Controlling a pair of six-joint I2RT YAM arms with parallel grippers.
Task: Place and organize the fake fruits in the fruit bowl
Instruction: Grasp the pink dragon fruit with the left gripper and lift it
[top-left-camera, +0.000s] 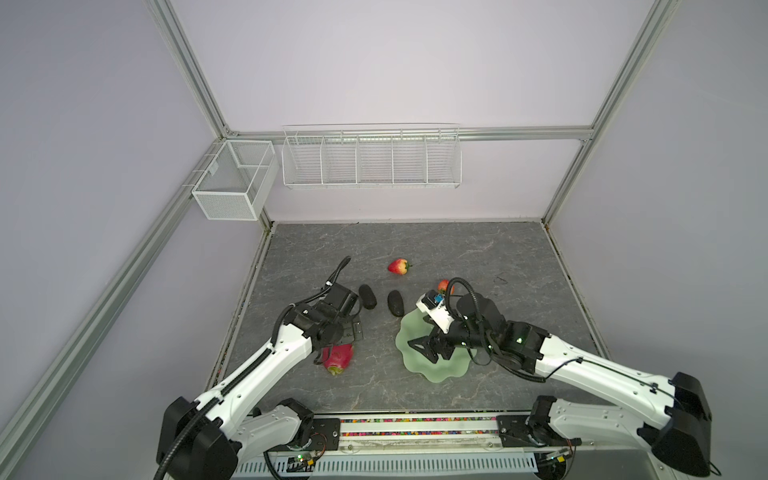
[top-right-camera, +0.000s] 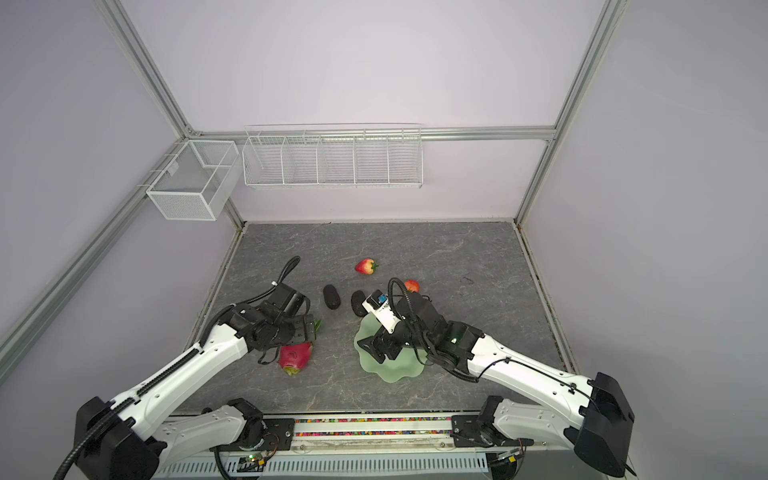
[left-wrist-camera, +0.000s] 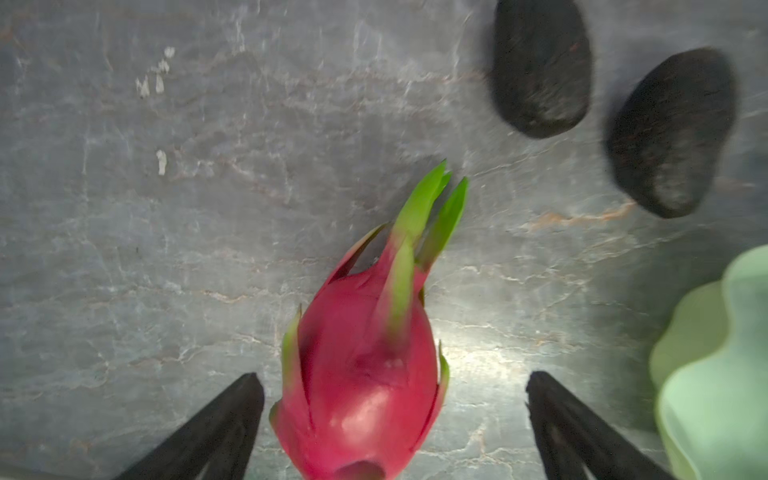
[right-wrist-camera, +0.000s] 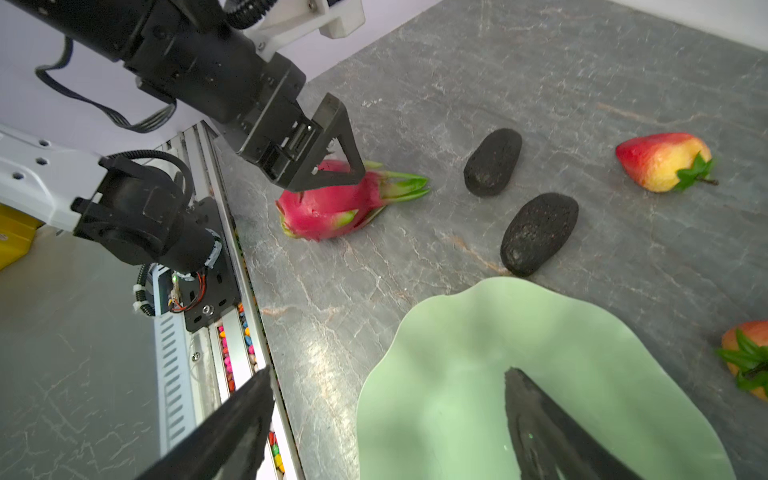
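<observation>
The magenta dragon fruit lies on the grey table with its green tip toward the two dark avocados. My left gripper is open, one finger on each side of the dragon fruit, with a gap on both sides. The pale green fruit bowl holds no fruit that I can see. My right gripper hangs open over its near-left rim, holding nothing. One strawberry lies further back. Another strawberry sits behind the right wrist.
White wire baskets hang on the back wall, above the table. A rail with coloured beads runs along the front edge. The left arm reaches low between that rail and the avocados.
</observation>
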